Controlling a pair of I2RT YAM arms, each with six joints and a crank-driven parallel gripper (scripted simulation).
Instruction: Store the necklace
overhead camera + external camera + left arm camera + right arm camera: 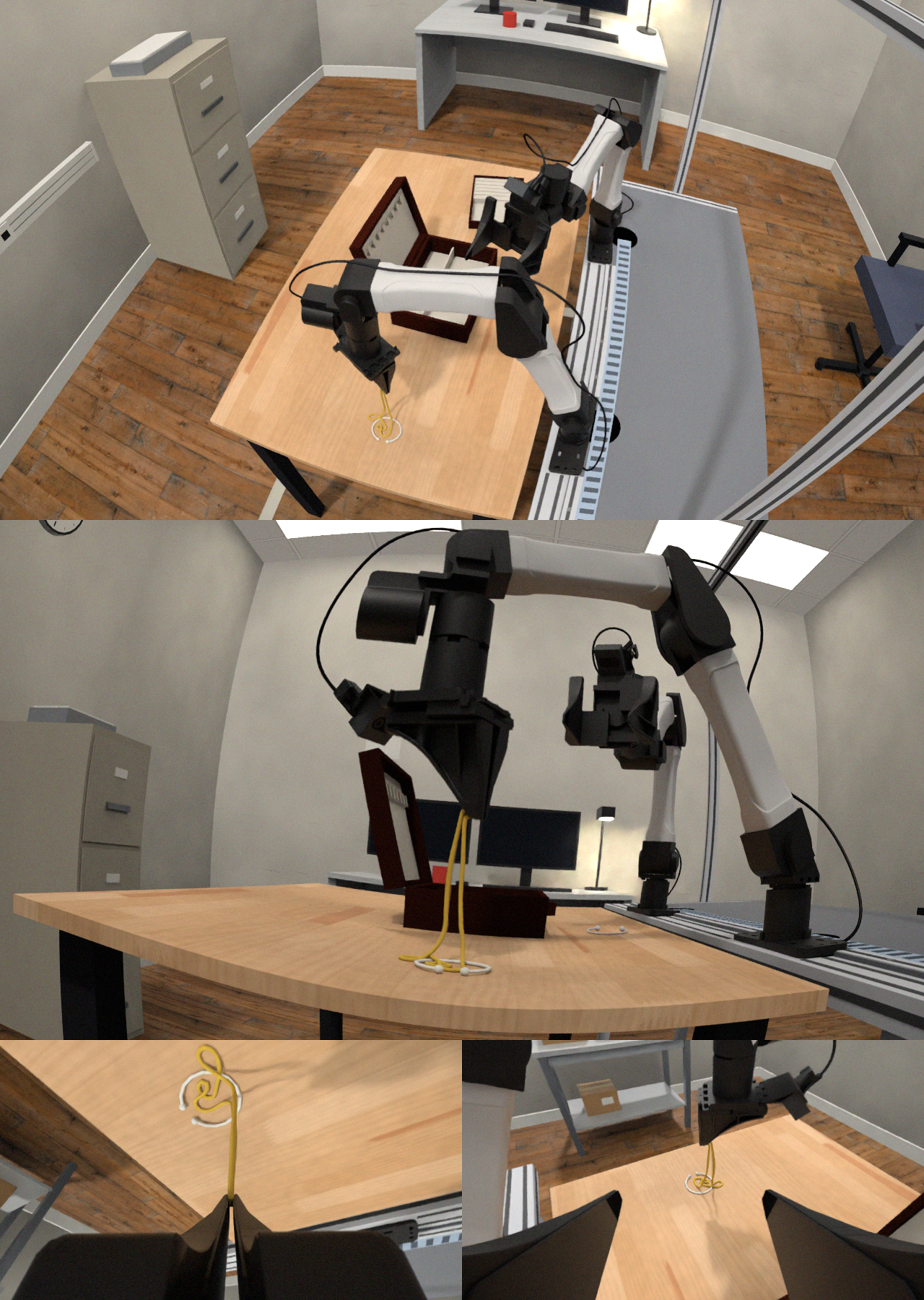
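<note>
Below left gripper, yellow necklace hanging, bangle-ringed coils

Top view: the left forearm extends toward 9 o'clock. The left gripper points to 5 o'clock, its fingers closed. The right gripper faces 7 o'clock, fingers spread wide.

A pale grey desk stands against plain grey walls; a lit black lamp occupies its right back corner.
</note>
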